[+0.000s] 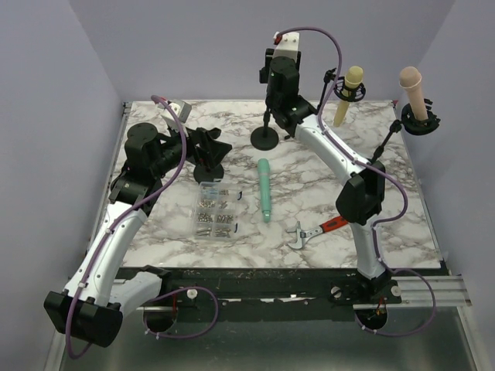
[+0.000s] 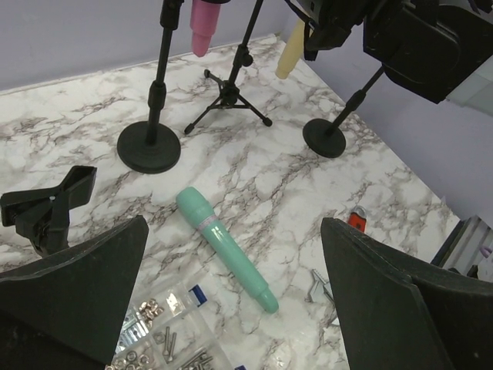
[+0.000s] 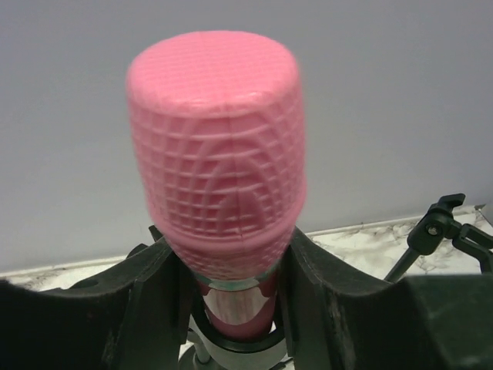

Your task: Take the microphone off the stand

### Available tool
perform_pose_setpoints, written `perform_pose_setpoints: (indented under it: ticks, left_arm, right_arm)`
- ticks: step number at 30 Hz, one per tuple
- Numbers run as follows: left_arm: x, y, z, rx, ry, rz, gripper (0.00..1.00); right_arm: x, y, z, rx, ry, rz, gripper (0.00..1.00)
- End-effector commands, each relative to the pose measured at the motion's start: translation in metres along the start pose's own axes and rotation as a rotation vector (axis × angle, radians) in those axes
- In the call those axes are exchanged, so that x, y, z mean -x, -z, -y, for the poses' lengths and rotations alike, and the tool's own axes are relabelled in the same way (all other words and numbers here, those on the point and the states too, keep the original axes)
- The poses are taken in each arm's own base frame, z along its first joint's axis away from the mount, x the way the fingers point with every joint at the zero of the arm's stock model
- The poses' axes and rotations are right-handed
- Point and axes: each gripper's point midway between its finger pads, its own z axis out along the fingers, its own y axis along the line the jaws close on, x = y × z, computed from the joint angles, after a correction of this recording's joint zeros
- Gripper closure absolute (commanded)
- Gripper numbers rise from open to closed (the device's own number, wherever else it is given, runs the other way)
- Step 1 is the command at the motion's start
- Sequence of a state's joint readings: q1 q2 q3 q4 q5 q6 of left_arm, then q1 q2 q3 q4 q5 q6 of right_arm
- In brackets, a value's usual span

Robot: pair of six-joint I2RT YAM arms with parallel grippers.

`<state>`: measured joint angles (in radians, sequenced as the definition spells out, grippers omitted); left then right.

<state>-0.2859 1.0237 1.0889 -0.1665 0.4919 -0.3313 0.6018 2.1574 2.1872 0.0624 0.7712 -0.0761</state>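
The right gripper [image 3: 231, 266] pinched the pink plastic microphone [image 3: 216, 154] just under its bumpy head. The microphone stood upright in the black stand with the round foot [image 1: 266, 137], at the back of the white marble table [image 1: 371, 224]. The grab looked done. Next it likely needed a straight pull up. The left gripper [image 2: 233, 231] hung spread wide, holding nothing.

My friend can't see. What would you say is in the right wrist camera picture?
A pink microphone fills the picture, its bumpy round head pointing up, with the black fingers of the right gripper closed on its neck. Behind is a plain lilac wall.
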Motion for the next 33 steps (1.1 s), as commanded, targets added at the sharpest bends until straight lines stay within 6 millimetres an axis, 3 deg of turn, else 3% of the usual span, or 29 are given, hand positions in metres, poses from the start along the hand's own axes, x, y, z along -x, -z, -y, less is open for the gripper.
perform_pose_setpoints:
  ticks: [1, 6, 15, 22, 28, 33]
  left_arm:
    - [-0.003, -0.002, 0.004, -0.028, -0.018, -0.011, 0.01]
    - [-0.007, -0.005, 0.006, -0.052, 0.003, -0.034, 0.02]
    - [-0.009, -0.007, 0.003, -0.042, -0.010, -0.038, 0.01]
    - [-0.010, -0.017, -0.016, 0.046, 0.041, -0.047, 0.02]
    - [0.027, -0.025, -0.005, 0.015, 0.076, 0.028, 0.01]
    - [0.059, -0.046, -0.007, 0.002, 0.060, 0.067, 0.02]
  right_arm:
    - [0.013, 0.001, -0.007, 0.047, -0.031, 0.042, 0.55]
    - [0.018, 0.011, -0.034, 0.245, -0.006, 0.061, 0.65]
    - [0.024, 0.034, -0.066, 0.521, -0.007, 0.066, 0.86]
    - [0.027, 0.063, -0.090, 0.788, -0.024, 0.070, 0.96]
    - [0.030, 0.074, -0.097, 0.926, -0.057, 0.052, 0.99]
    - [0.023, 0.075, -0.101, 0.979, -0.051, 0.031, 0.99]
